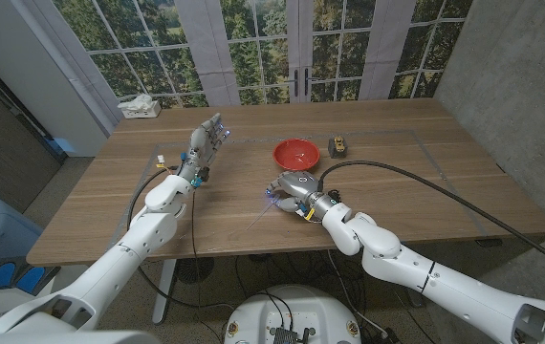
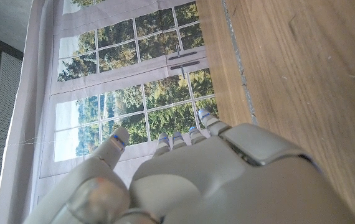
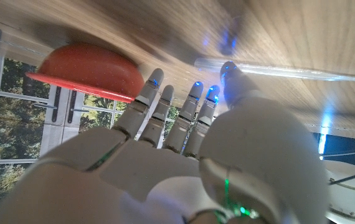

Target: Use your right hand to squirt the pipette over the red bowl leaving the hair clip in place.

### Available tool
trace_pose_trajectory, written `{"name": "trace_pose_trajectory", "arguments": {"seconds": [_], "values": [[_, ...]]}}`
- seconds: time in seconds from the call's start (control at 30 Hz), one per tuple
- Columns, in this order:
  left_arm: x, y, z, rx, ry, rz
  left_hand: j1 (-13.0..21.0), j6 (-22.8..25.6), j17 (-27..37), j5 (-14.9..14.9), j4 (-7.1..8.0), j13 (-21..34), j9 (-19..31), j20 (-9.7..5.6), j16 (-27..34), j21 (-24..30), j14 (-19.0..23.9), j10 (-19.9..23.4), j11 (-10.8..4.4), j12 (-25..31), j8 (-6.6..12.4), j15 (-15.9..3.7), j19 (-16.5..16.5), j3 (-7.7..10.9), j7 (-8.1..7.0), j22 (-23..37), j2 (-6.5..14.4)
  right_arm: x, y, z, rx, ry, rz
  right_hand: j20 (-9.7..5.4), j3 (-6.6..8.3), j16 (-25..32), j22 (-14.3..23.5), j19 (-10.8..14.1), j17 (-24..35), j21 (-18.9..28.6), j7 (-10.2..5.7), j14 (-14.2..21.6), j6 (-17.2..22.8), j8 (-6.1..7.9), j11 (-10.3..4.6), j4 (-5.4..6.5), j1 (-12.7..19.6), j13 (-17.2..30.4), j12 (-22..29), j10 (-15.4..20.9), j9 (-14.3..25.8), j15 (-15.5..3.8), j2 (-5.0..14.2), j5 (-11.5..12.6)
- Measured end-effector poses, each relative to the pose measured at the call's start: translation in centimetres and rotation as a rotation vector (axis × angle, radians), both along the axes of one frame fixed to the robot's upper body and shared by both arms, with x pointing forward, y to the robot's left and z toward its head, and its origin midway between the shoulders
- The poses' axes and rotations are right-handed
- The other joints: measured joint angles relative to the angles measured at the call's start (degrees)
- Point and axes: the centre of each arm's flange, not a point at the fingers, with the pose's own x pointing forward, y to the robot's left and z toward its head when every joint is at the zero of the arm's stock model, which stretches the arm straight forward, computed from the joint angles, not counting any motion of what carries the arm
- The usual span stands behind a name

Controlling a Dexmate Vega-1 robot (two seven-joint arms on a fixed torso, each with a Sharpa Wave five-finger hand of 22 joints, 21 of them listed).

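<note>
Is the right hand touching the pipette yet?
Cannot tell. In the right wrist view the right hand's thumb tip meets the blurred pipette; contact isn't plain.

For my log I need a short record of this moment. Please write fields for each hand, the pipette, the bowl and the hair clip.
right hand: low over the table, just in front of the red bowl, fingers spread
left hand: raised, fingers apart, holding nothing
pipette: clear, lying on the table by the right hand's fingertips; whether they touch it cannot be told
red bowl: upright on the table
hair clip: on the table beside the bowl, apart from it
</note>
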Motion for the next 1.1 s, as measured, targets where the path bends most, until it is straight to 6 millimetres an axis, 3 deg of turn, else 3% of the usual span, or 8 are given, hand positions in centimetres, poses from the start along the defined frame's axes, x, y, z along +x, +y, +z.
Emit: {"name": "trace_pose_trajectory", "arguments": {"seconds": [0.33,0.57,0.67,0.93,1.1], "values": [[0.0,0.1,-0.2,-0.003,0.003,-0.003,0.0,0.0,0.0,0.0,0.0,0.0,0.0,0.0,0.0,0.0,0.0,0.0,0.0,0.0,0.0,0.0,0.0,0.0,0.0,0.0,0.0,0.6,0.0,-0.5,-0.013,0.008,-0.023,0.0,-0.88,0.8,0.0,0.0,0.0,0.3,0.1,0.4,3.5,0.24,0.06,0.07,1.0,0.4,0.8,2.4,0.0,-0.02,0.12,0.0],[-0.1,0.2,-0.2,-0.005,0.003,-0.005,0.0,0.0,0.0,0.0,0.0,0.0,0.0,0.0,0.0,0.0,0.0,0.1,-0.14,0.0,0.0,0.0,0.0,0.0,0.0,0.0,0.0,0.7,0.1,-0.7,-0.018,0.01,-0.029,-0.32,-1.99,2.2,0.0,0.3,0.2,0.5,-0.16,1.9,10.0,1.82,-0.13,-0.08,2.2,1.2,1.8,6.2,-0.1,0.02,1.28,0.0],[-0.1,0.2,-0.3,-0.005,0.003,-0.006,0.0,0.0,0.0,0.0,0.0,0.0,0.0,0.0,0.0,0.0,0.0,0.3,-0.31,0.0,0.0,0.0,0.0,0.0,0.0,0.0,0.0,0.8,0.0,-0.7,-0.018,0.009,-0.032,-0.32,-2.44,2.7,0.0,0.3,0.5,0.5,0.0,2.6,12.6,2.38,-0.21,0.09,2.7,1.7,2.4,7.8,-0.2,-0.05,0.91,0.0],[-0.2,0.2,-0.3,-0.007,0.003,-0.007,0.0,0.0,0.0,0.0,0.0,0.0,0.0,0.0,0.0,0.0,0.0,0.3,-0.31,0.0,0.0,0.0,0.0,0.0,0.01,0.0,0.0,1.1,0.1,-0.9,-0.024,0.007,-0.042,-1.24,-2.83,4.1,0.0,1.2,1.2,0.9,0.52,5.2,15.6,2.61,-0.2,-0.3,5.4,2.9,3.6,10.9,-0.2,-0.1,1.98,0.3],[-0.2,0.2,-0.3,-0.008,0.002,-0.007,0.0,0.0,0.0,0.0,0.0,0.0,0.0,0.0,0.0,0.0,0.0,0.3,-0.31,0.0,0.0,0.0,0.0,0.0,0.01,0.0,0.0,1.1,0.1,-0.9,-0.024,0.003,-0.043,-1.34,-3.33,5.6,0.0,1.3,2.0,1.3,1.64,8.0,16.9,4.13,0.02,-0.29,7.1,4.7,5.4,14.4,0.1,-0.27,2.49,0.4]]}}
